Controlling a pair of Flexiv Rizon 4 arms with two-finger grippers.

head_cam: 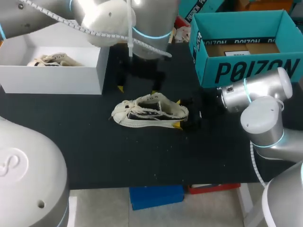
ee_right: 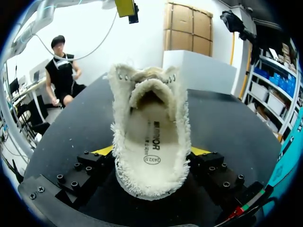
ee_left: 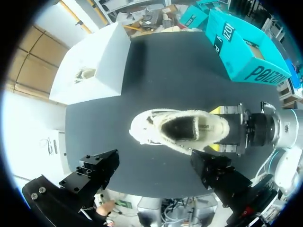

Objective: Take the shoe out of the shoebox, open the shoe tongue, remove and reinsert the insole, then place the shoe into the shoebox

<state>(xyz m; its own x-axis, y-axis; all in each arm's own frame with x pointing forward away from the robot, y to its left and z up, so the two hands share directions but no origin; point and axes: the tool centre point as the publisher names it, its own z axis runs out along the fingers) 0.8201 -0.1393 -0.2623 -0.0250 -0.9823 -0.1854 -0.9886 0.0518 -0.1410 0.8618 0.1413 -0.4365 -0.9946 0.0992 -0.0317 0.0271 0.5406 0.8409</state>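
shoe [head_cam: 147, 111] | heel clamped by right gripper [head_cam: 178, 113] (left gripper [head_cam: 137, 90] spread, overhead)

Bright, even overhead light is falling on the matte black tabletop [head_cam: 94, 142], which is swallowing most shadows. The cream fleecy low-top shoe [head_cam: 149, 111] is glowing pale against it and casting only a faint, soft shadow. Glare is washing out the glossy white rounded casing of the left arm [head_cam: 106, 21]. In the wrist views the shoe's opening is sinking into darkness, and the table's straight edges are bowing toward the rim.
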